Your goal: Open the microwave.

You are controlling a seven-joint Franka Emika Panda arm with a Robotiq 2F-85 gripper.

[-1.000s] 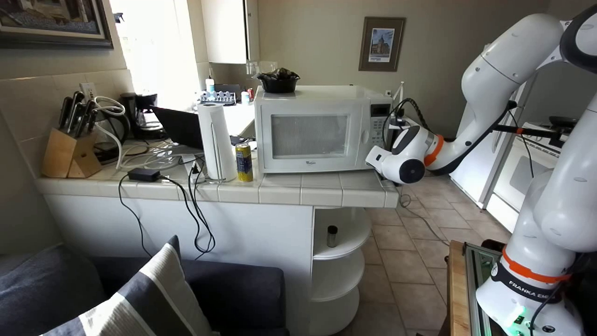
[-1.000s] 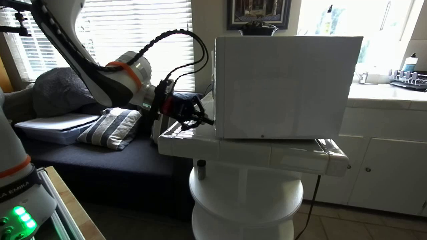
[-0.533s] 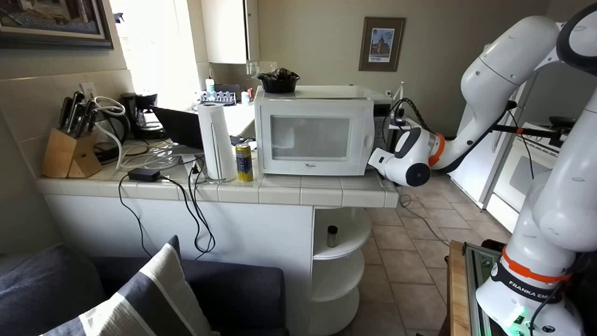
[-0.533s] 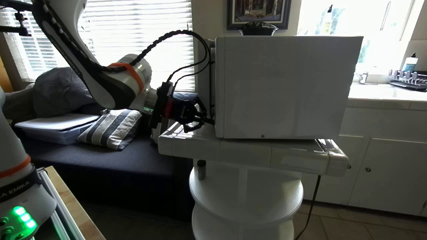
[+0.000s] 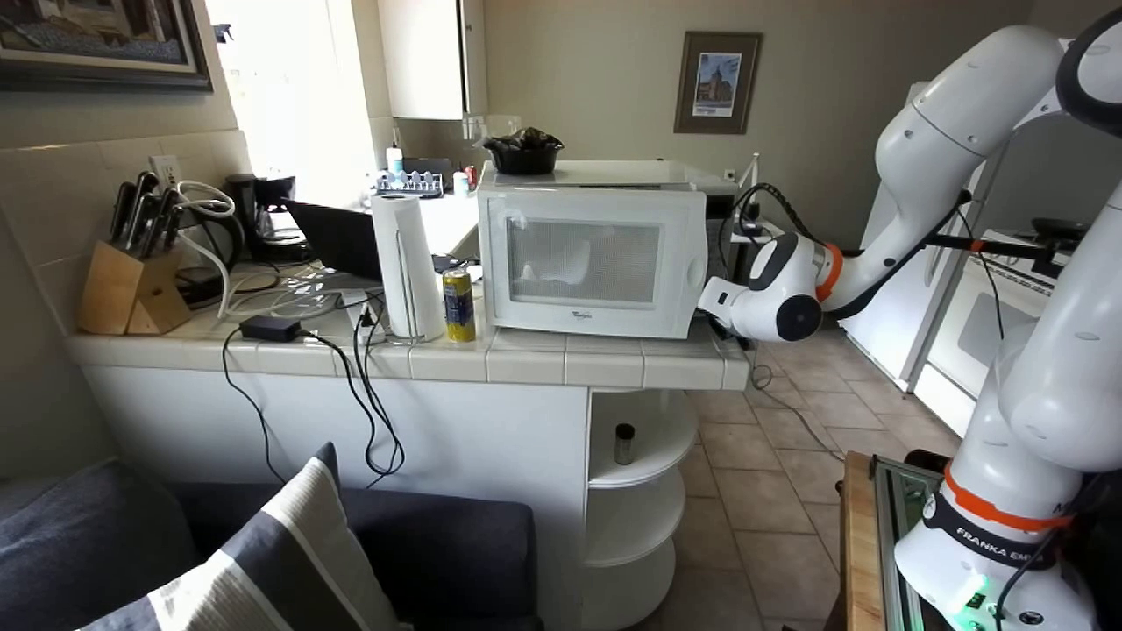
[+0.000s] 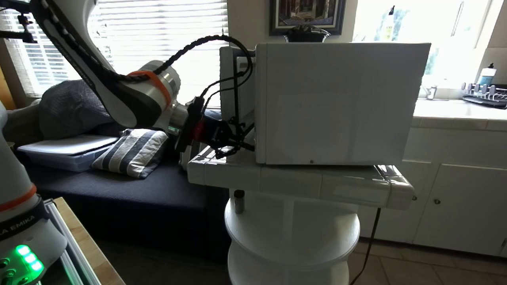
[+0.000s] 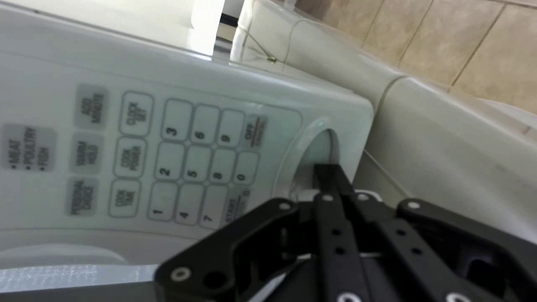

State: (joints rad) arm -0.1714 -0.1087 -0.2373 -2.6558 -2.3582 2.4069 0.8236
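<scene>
The white microwave stands on the counter's corner; its plain side shows in an exterior view. Its door is ajar, swung a little way out from the body; the door's edge also stands out in front in an exterior view. In the wrist view the control panel shows, with a large rounded button at its lower end. My gripper is shut, its fingertips together at that button with nothing between them. In an exterior view the gripper reaches the microwave's lower front edge, behind the opened door.
A black bowl sits on top of the microwave. A paper-towel roll and a yellow can stand beside the door's hinge side. The tiled counter edge runs below the door. A small jar stands on the shelf underneath.
The door was closed a second ago, stood slightly ajar half a second ago, and has now swung further outward. My gripper stays near the button, with the arm shifted only slightly.
</scene>
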